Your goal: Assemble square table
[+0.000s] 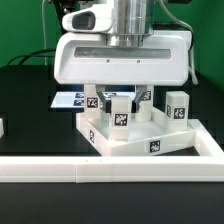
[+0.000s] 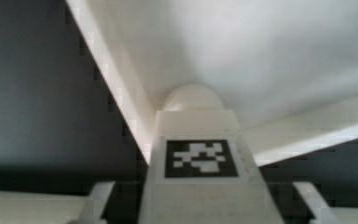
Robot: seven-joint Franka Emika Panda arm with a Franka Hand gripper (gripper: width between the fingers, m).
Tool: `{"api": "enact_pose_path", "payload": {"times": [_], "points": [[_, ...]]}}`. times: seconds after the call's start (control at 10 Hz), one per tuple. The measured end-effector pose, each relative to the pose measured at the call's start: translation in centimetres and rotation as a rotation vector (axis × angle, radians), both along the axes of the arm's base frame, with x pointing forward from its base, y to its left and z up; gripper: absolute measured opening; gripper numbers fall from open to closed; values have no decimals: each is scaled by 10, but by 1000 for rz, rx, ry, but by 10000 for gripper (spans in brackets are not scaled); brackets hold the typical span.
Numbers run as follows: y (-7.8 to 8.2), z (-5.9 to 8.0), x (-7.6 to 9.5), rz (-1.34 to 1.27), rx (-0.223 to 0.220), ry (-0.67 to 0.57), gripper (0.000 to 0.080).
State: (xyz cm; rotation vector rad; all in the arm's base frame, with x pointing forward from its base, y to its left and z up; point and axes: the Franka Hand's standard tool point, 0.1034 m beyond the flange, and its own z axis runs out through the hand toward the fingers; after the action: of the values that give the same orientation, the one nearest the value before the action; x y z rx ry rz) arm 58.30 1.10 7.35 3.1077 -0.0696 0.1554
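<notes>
Black table, tagged leg between hand fingers, over tabletop

The arm's gripper stands low over the tabletop and is closed on a tagged leg, which is upright inside the tray. Another leg stands upright at the far corner on the exterior view's right. The marker board lies behind, and a white border wall runs in front.

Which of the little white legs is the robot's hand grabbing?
The leg in the middle, right under the hand, standing up in the tabletop. The leg on the exterior view's right stands alone, with nothing touching it.
</notes>
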Motion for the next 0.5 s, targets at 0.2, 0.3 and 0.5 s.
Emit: {"api": "enact_pose_path", "payload": {"times": [0.2,0.3,0.5], "points": [[1,0,0,-257,30,-22,288],[3,-1,0,-352,40,-31,290],[2,-1,0,-518,70,-42,290]]}}
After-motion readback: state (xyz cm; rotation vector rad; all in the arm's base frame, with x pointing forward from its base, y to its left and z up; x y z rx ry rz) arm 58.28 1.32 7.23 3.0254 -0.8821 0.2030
